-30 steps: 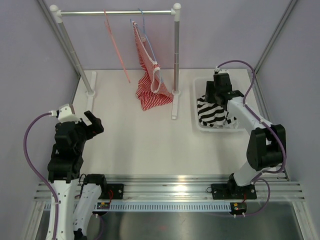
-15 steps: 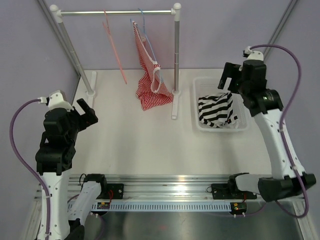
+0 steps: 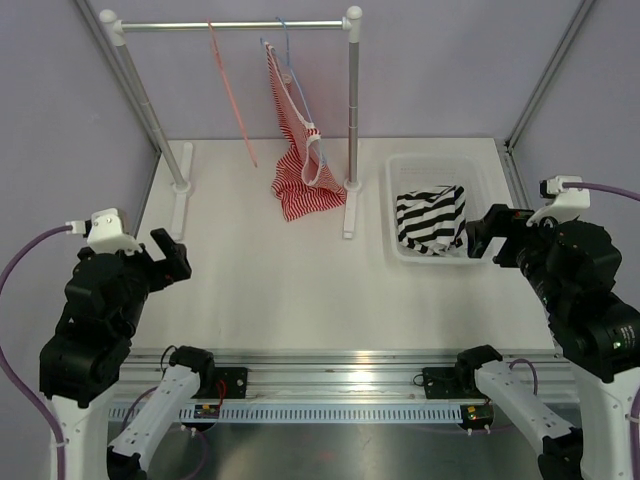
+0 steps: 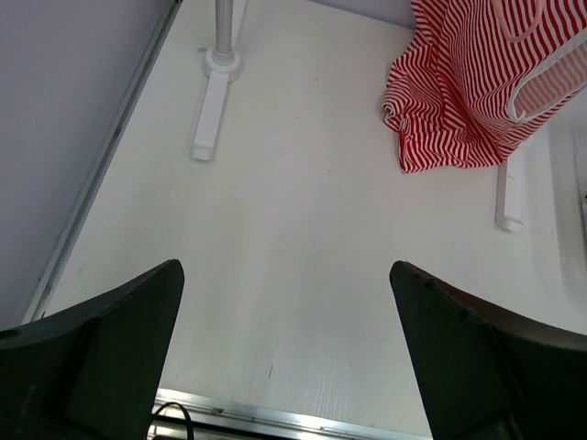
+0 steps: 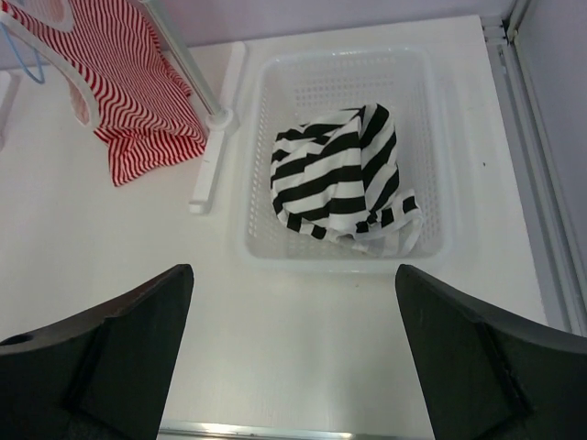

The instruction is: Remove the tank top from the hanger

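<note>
Since both of my jaws stand spread wide with nothing between them, I hold neither cloth nor wire at this moment. My left jaws hang over the bare worktop (image 4: 303, 183) at the near left. My right jaws hang at the near right, close to the worktop's right edge.

From my right jaws the tank top (image 5: 335, 179) lies straight ahead, at 12 o'clock in the right wrist view. It is bundled inside the white basket (image 5: 339, 57) and rests on the basket's floor. A bit of pale trim spills toward the basket's 5 o'clock corner. The heap is crumpled, so its long axis is only loosely from 1 o'clock down to 7 o'clock in that view. My right arm is by far the nearer one. My left jaws are well apart from the basket, which sits across the worktop at about 3 o'clock of them in the top view.

Farther back, the red-and-white striped top (image 3: 300, 170) droops from the blue hanger (image 3: 285, 50), with its hem seeming to reach the worktop by the rack's foot. Farthest of all, the hanger (image 3: 232, 100) hangs bare on the rail (image 3: 235, 25), at about 1 o'clock from my left jaws. Its wire slants downward, nearly edge-on to the top camera.

I judge the tank top already free of the hanger, so nothing is left to grasp. If the bundle needed another touch, my right arm would go straight forward at 12 o'clock.
</note>
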Motion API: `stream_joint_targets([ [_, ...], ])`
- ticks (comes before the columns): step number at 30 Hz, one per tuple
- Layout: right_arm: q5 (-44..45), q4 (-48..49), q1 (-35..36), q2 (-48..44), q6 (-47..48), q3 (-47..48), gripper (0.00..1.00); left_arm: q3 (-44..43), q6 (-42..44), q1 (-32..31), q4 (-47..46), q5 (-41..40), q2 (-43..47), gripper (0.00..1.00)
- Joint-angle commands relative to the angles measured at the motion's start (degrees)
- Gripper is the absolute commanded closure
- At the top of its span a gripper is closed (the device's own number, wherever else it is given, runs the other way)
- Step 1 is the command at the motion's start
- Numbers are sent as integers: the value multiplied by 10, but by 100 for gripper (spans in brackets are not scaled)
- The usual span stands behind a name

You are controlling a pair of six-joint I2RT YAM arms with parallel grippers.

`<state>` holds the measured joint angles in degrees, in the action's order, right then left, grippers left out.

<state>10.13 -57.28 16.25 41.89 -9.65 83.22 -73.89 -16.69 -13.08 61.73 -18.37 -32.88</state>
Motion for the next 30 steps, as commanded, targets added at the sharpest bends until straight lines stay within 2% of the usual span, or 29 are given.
stream_joint_targets([
  [1,29,-61,12,-19,6,-17,1,10,11,-9,-1,-31,27,1],
  [10,63,-37,13,-88,9,-70,0,41,10,-14,-14,-25,55,1],
  [22,23,1,12,-29,1,-91,1,86,10,-14,-52,9,69,1],
  [30,46,1,12,-19,2,-91,0,88,11,-14,-62,4,71,1],
])
